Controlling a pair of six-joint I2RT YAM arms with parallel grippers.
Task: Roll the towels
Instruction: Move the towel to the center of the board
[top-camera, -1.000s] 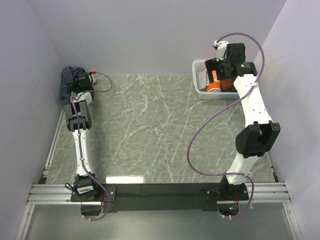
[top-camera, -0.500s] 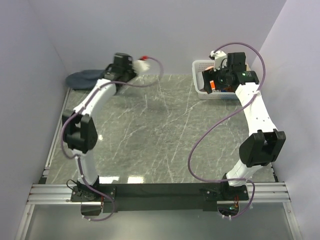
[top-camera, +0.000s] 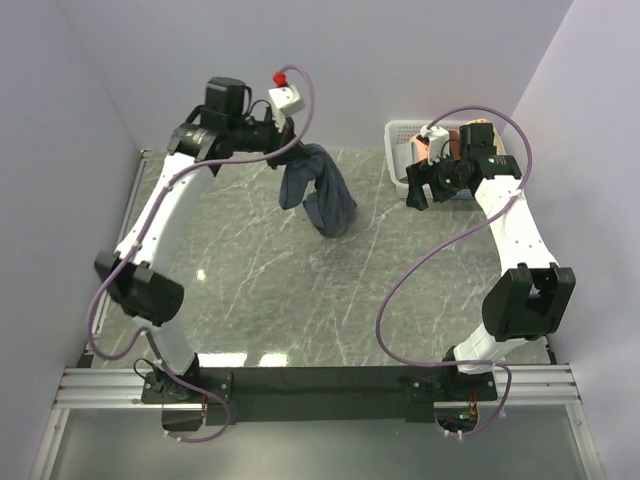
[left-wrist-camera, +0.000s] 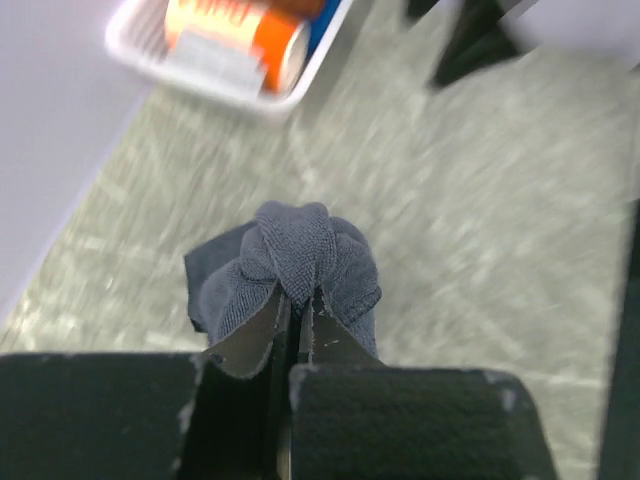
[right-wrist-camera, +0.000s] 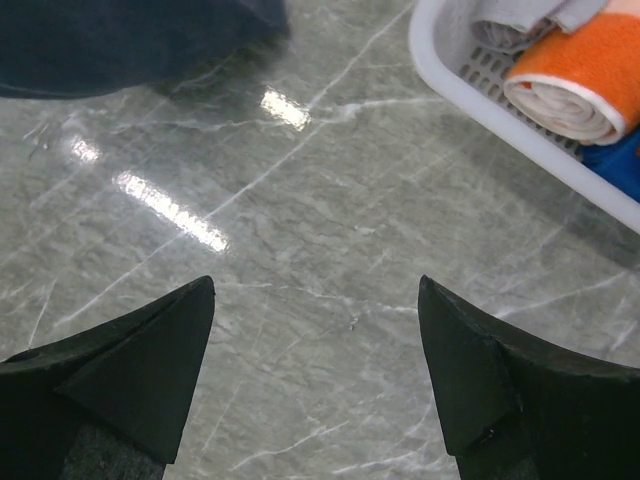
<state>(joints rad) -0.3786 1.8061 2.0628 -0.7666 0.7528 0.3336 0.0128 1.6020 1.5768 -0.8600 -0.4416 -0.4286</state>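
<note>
A dark navy-blue towel (top-camera: 322, 190) hangs bunched from my left gripper (top-camera: 292, 150), lifted above the back middle of the marble table. In the left wrist view my left gripper (left-wrist-camera: 301, 296) is shut on a fold of the towel (left-wrist-camera: 300, 250), which droops below it. My right gripper (top-camera: 417, 185) is open and empty, well above the table at the front left edge of the white basket (top-camera: 400, 130). In the right wrist view the right gripper (right-wrist-camera: 315, 290) has its fingers wide apart, with the towel's edge (right-wrist-camera: 130, 40) at the top left.
The white lattice basket (right-wrist-camera: 470, 90) at the back right holds a rolled orange-and-white towel (right-wrist-camera: 580, 80) and something blue (right-wrist-camera: 620, 155). It also shows in the left wrist view (left-wrist-camera: 240, 70). Walls stand close at the back, left and right.
My left arm has swung from the back left corner to the right, lifting the towel off the table and carrying it toward the middle. My right gripper has come a little down and toward the front, from above the basket.
</note>
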